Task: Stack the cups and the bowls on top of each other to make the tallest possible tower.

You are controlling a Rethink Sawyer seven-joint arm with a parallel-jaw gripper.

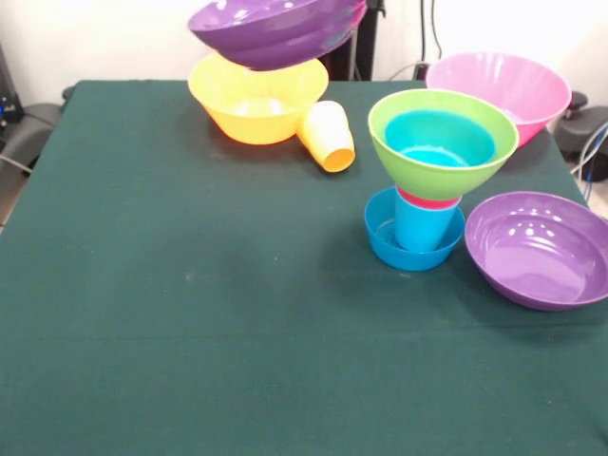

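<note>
Front view, tower (432, 185), lime bowl (443, 142) topmost

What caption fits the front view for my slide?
Purple bowl raised above the yellow bowl; half-built tower stands right of it.

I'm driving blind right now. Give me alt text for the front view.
A purple bowl hangs tilted in the air above the orange-yellow bowl; no pincer is visible holding it. The tower stands right of centre: a blue bowl, blue cup, red cup, lime green bowl and a blue bowl inside. A yellow cup lies on its side, with a pink bowl and another purple bowl nearby.
</note>
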